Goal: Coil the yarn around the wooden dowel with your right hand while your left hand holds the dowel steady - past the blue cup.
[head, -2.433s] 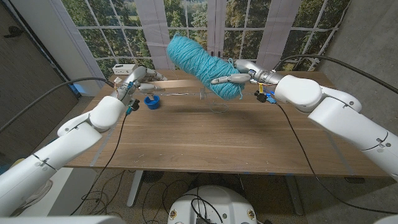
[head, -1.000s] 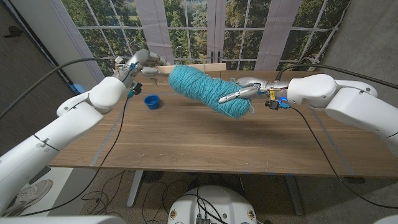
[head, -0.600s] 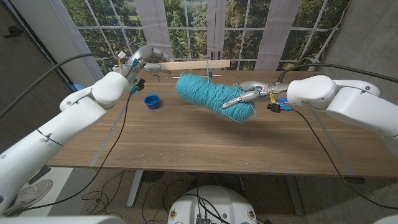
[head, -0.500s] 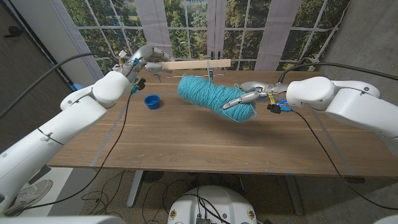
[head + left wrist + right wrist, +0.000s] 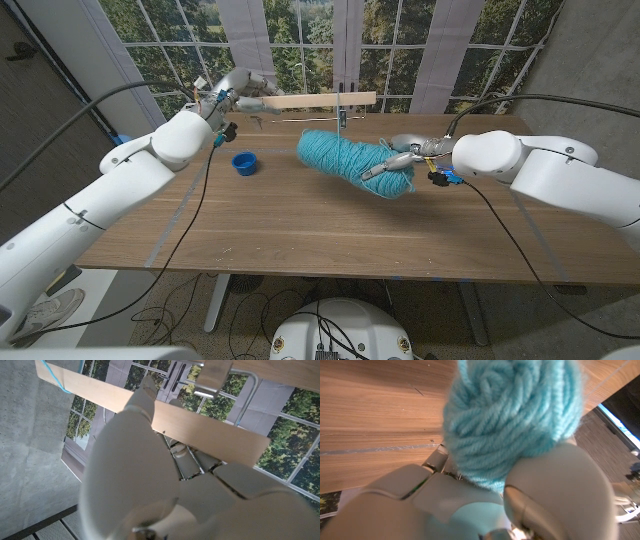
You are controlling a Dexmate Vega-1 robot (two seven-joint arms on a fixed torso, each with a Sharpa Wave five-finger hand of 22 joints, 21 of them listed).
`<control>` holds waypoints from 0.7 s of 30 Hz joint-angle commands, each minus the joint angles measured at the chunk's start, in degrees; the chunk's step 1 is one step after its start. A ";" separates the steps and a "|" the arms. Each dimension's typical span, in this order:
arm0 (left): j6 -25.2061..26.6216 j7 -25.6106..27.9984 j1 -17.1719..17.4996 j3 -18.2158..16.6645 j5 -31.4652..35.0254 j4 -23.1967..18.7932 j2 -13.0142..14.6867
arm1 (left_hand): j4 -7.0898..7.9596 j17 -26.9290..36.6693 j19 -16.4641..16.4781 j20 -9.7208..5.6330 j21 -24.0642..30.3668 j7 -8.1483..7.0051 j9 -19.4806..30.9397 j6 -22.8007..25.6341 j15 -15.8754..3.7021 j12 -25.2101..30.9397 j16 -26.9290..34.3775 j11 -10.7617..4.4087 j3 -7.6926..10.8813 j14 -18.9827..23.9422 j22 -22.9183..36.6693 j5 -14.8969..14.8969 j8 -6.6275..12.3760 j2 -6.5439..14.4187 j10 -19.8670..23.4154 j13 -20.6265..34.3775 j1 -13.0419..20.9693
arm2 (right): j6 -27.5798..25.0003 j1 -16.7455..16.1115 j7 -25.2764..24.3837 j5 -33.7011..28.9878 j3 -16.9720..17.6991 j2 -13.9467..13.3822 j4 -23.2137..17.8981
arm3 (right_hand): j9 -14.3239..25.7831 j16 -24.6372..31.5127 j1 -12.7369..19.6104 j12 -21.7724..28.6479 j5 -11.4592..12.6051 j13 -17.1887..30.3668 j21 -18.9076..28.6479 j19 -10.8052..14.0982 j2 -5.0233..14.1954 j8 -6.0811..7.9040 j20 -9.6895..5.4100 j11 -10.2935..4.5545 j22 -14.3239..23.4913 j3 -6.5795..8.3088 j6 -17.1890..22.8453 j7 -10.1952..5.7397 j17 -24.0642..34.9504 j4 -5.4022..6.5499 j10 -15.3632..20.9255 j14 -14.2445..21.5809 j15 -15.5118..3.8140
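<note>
My left hand (image 5: 237, 88) holds a flat wooden dowel (image 5: 318, 101) up in the air at the back of the table, level and pointing to the right. In the left wrist view the dowel (image 5: 200, 422) crosses behind my left hand (image 5: 145, 475), with a turquoise strand on its far end. A thin strand hangs from the dowel near its right end down to the turquoise yarn skein (image 5: 352, 161). My right hand (image 5: 400, 158) grips the skein above the table, lower than the dowel. Up close the yarn (image 5: 510, 415) sits in my right hand (image 5: 485, 495). The blue cup (image 5: 244, 161) stands on the table at left.
The wooden table (image 5: 330, 225) spreads in front, with tall windows behind its far edge. A grey concrete wall rises at the right. Cables run along both arms.
My left hand has lifted the dowel higher and shifted it right. My right hand has brought the skein down and to the right, from near the dowel to a spot over the table.
</note>
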 commanded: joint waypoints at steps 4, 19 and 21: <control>-4.74 5.13 3.06 -2.43 -0.65 0.53 -3.54 | 0.20 0.35 -0.38 -6.51 0.50 3.21 0.31 3.78 -3.51 -0.38 -0.18 0.08 0.66 2.01 0.25 0.06 0.07 4.69 0.40 0.09 4.00 | -11.15 12.43 8.21 -8.52 -14.55 5.89 4.15 | 0.22 -0.18 14.26 0.36 0.28 6.99 0.66 -0.32 13.70 -0.31 -0.08 0.11 0.13 -0.48 5.89 -4.26 0.47 0.10 0.63 -0.40 -5.91; -5.31 2.38 2.22 -2.83 -3.50 0.55 -3.27 | 0.18 0.55 -0.42 -6.61 0.87 3.24 0.35 3.63 -3.44 -0.67 -0.42 0.21 0.77 2.05 0.27 -0.07 -0.09 4.73 0.55 0.30 4.05 | -13.81 19.25 13.20 -9.73 -20.87 9.91 10.50 | 0.38 -0.46 14.36 0.32 0.33 6.99 1.20 -0.67 13.79 -0.92 -0.16 0.58 0.05 -1.01 6.38 -4.04 0.67 0.31 0.80 -0.28 -5.56; -5.40 2.10 1.97 -2.84 -3.67 0.61 -3.23 | 0.16 0.58 -0.44 -6.63 0.89 3.19 0.36 3.62 -3.43 -0.73 -0.46 0.24 0.80 2.02 0.27 -0.08 -0.10 4.75 0.45 0.35 4.09 | -13.68 19.72 13.38 -9.45 -21.04 10.24 11.17 | 0.40 -0.52 14.43 0.26 0.33 6.89 1.28 -0.72 13.83 -1.01 -0.15 0.56 0.03 -1.08 6.48 -4.02 0.60 0.31 0.86 -0.29 -5.51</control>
